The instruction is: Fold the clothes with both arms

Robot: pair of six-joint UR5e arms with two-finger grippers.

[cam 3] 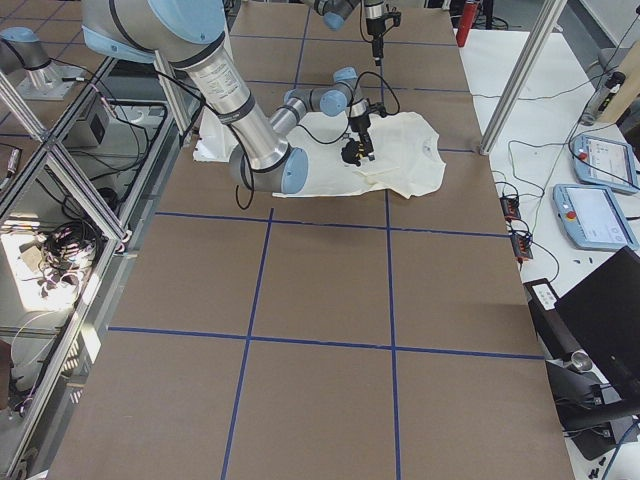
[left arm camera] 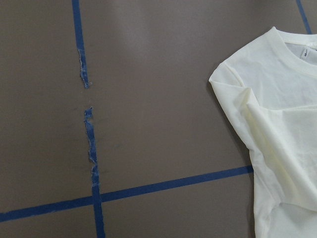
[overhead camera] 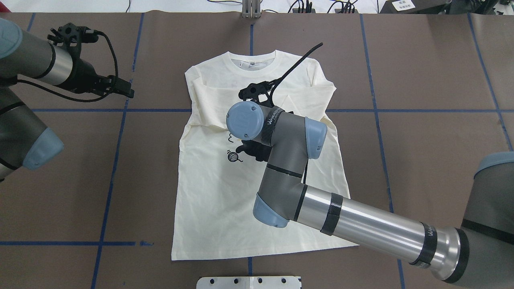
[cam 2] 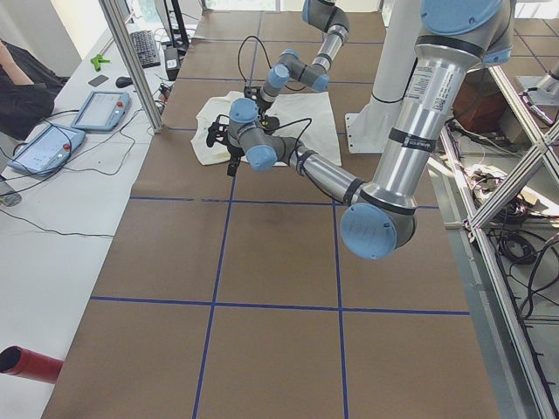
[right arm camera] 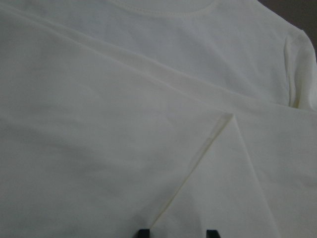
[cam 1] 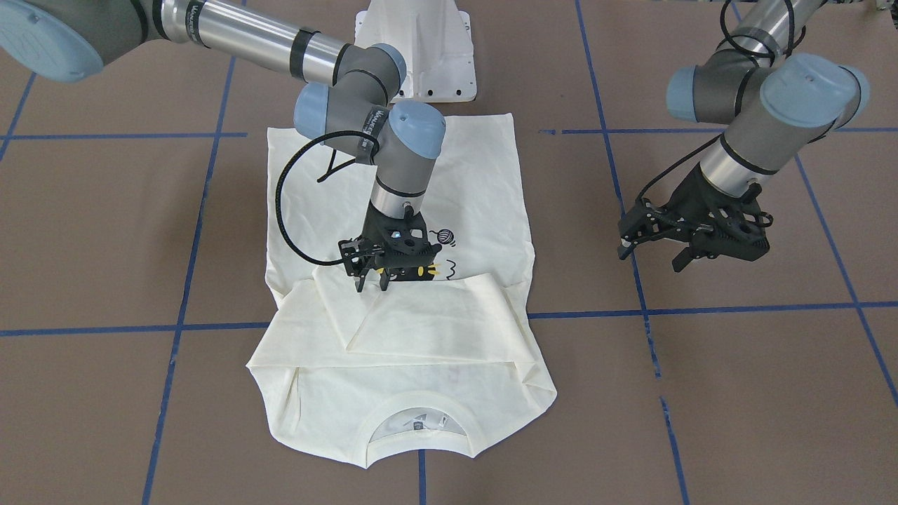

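Lying flat on the table (cam 1: pixel 736 386), the T-shirt (cam 1: pixel 421 330) has 2 sleeves folded across its chest; body folds remain. Right gripper (cam 1: pixel 372 283), fingers apart, stands over the sleeves; left gripper (cam 1: pixel 649 256), also apart, hangs well left of the cloth.

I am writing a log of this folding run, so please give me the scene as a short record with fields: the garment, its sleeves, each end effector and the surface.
garment: cream T-shirt, print side up, lying on the table
sleeves: both folded in across the chest
print: yarn ball visible, the rest mostly hidden by the right arm
right end effector: open, fingertips down at the folded sleeves; contact cannot be told
left end effector: open, above the table beside the shirt, holding nothing
surface: brown, with a blue tape grid
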